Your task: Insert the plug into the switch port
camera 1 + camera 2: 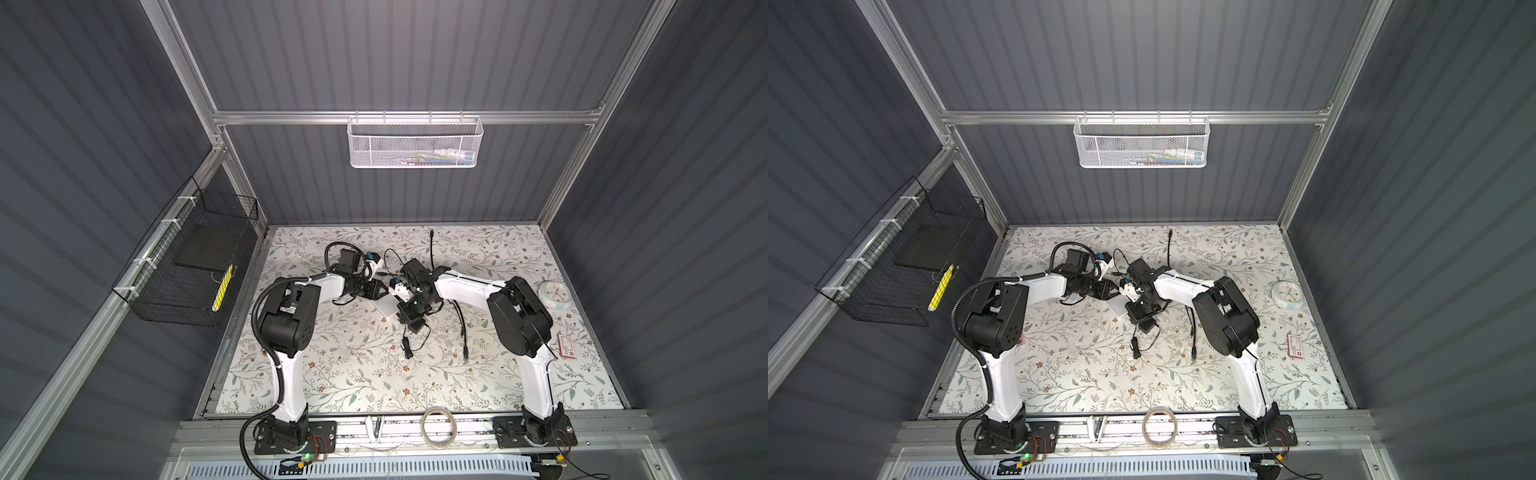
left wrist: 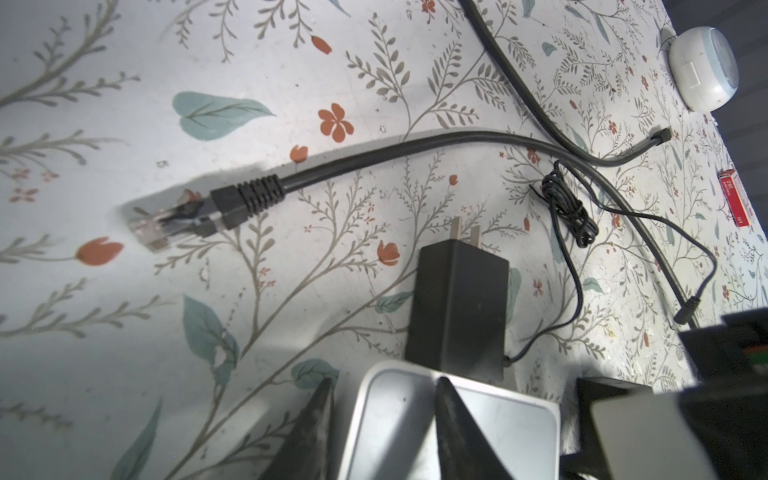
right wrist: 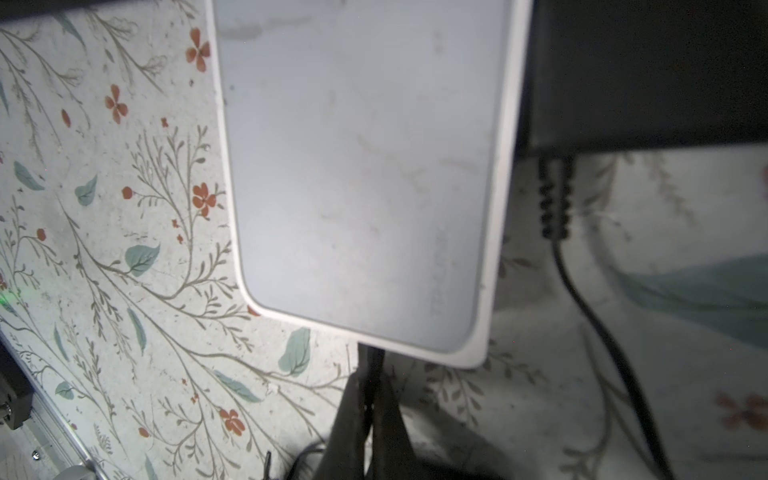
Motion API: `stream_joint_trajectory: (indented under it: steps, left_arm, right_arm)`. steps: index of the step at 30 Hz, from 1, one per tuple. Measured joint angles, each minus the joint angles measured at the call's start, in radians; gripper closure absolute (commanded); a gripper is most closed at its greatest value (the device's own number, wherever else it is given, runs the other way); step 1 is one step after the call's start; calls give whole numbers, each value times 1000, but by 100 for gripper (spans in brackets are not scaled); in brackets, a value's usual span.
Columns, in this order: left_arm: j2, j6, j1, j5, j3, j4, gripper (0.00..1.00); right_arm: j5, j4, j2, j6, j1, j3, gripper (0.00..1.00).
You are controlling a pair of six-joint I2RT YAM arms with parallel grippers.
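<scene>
A floral-print counter (image 1: pixel 353 374) is seen in both top views, w/ the white-and-black L arm (image 1: pixel 291 316) and R arm (image 1: pixel 521 320) bent inward so that their wrists meet near the middle. A flat white rectangular switch box w/ rounded corners (image 1: pixel 384 308) is found btwn the two wrists. The L pincer (image 2: pixel 385 379) is set over one end of the switch, jaws partly apart: one dark finger (image 2: pixel 457 432) is laid across the pale face, the other is placed just beside the rim; whether the box is clamped cannot be told. The R pincer (image 3: pixel 368 374) is closed, tips pressed together right at the switch's rounded end; a thin dark piece shows at the tips but cannot be identified. A black block power adapter w/ two metal prongs (image 2: pixel 457 307) is seen just beyond the switch, its thin black lead partly wound in a small bundle (image 2: pixel 569 208). A round white clock w/ pale blue rim (image 1: pixel 555 293) and a small red box (image 1: pixel 567 345) are placed near the counter's R edge, well apart from the rest. The clear plastic network plug w/ black ribbed boot (image 2: pixel 174 218) is left lying flat on the counter, on its black cable (image 2: pixel 395 149), apart from the switch and the adapter.
</scene>
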Motion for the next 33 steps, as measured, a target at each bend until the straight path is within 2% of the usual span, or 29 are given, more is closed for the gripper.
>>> stream_joint_trajectory:
  steps: [16, 33]
  left_arm:
    - [0, -6, -16, 15, -13, 26, 62]
    - [-12, -70, -15, 35, -95, 177, 64]
  right_arm:
    - [19, -69, 0, -8, -6, 27, 100]
    - [26, -72, 0, 19, -23, 28, 100]
